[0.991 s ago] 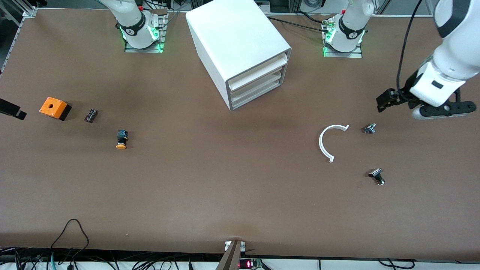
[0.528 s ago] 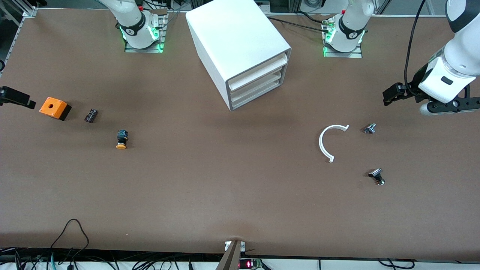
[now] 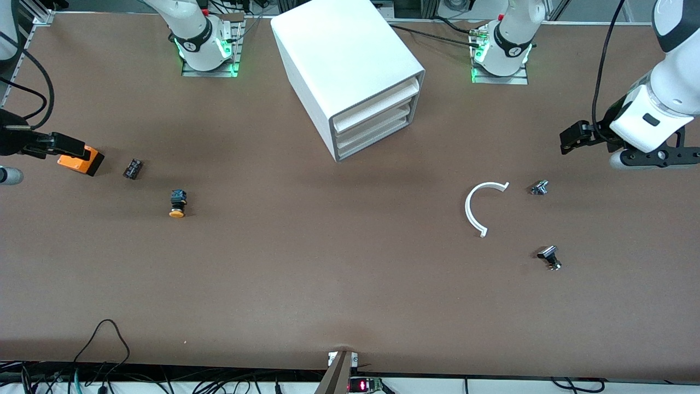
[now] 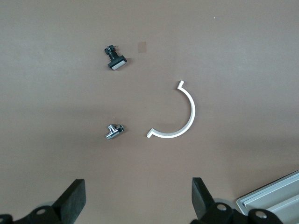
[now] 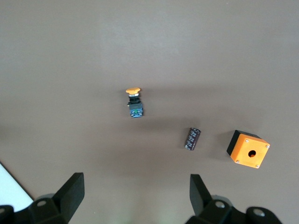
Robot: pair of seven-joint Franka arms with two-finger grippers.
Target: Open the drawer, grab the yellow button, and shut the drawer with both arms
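A big white box cabinet (image 3: 350,71) stands on the brown table (image 3: 328,273) between the two arm bases, its front turned toward the left arm's end and the front camera. Its two white drawers are both pushed in; the drawer (image 3: 377,104) of the task, the topmost one, sits shut under the cabinet's top.

The button (image 3: 176,203) lies on its side on the open table toward the right arm's end, its orange cap pointing toward the front camera and its black body pointing away. Farther from the camera than the button, a small black block (image 3: 132,168) lies near an orange cube (image 3: 82,160) with a black base; the right wrist view shows a round hole in the cube's top.

The right gripper (image 3: 68,146) hangs over the orange cube, partly covering it in the front view. Its fingers (image 5: 70,191) stand wide apart with nothing between them.

The left gripper (image 3: 571,139) hangs over bare table at the left arm's end, near a small metal fitting (image 3: 539,187). Its fingers (image 4: 74,198) are also spread wide and hold nothing. Beside the fitting lies a white curved plastic arc (image 3: 481,205), and nearer the front camera a small black-capped part (image 3: 549,257) rests apart from both.
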